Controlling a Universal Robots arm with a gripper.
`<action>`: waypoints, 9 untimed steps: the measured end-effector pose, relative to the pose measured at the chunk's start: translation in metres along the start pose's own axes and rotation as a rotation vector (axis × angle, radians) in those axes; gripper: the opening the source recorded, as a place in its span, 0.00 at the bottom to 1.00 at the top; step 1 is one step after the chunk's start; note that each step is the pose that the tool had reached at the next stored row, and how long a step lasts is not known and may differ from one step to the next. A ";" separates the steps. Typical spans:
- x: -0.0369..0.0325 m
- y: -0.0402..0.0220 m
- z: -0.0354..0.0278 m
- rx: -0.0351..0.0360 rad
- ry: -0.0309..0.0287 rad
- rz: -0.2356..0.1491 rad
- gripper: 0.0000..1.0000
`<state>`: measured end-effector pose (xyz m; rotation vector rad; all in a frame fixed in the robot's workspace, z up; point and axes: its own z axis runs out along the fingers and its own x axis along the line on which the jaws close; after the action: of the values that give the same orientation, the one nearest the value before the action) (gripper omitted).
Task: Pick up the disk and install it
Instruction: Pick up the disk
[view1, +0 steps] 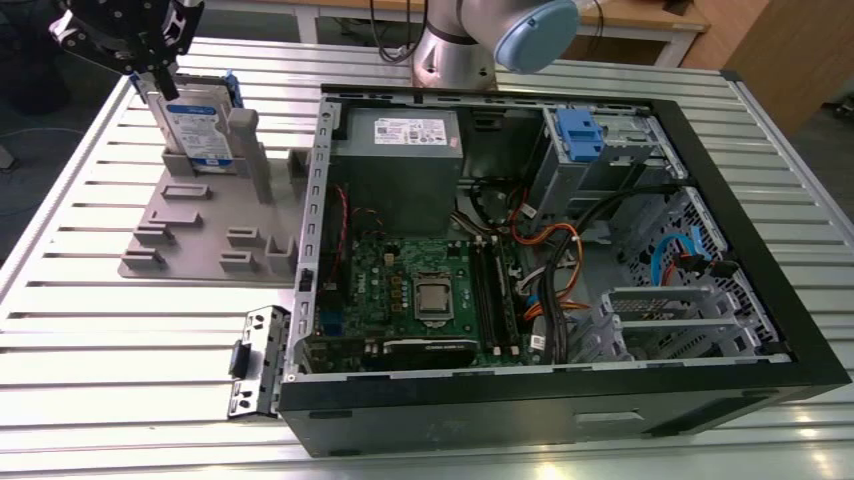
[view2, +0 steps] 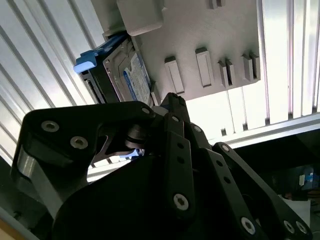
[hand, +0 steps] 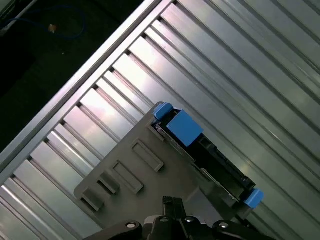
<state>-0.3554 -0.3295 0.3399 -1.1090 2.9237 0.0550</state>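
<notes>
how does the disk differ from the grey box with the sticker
The disk stands on edge in a grey stand outside the case; the grey box sits inside it. The disk is thinner, smaller than the grey box. The disk has blue rails, the grey box none. Both carry labels.

Tool (view1: 158, 82) points downward, well apart from the arm's blue-capped joint (view1: 534, 30)

Workshop lab: aluminium bench (view1: 120, 340), opened computer (view1: 534, 412).
</notes>
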 end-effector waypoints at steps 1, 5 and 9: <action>0.0000 0.0000 0.0000 -0.0001 0.0001 -0.005 0.10; 0.0000 0.0000 0.0000 -0.0006 0.0007 -0.025 0.10; 0.0000 0.0000 0.0000 -0.0012 0.0013 -0.045 0.10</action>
<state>-0.3554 -0.3295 0.3398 -1.1746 2.8988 0.0555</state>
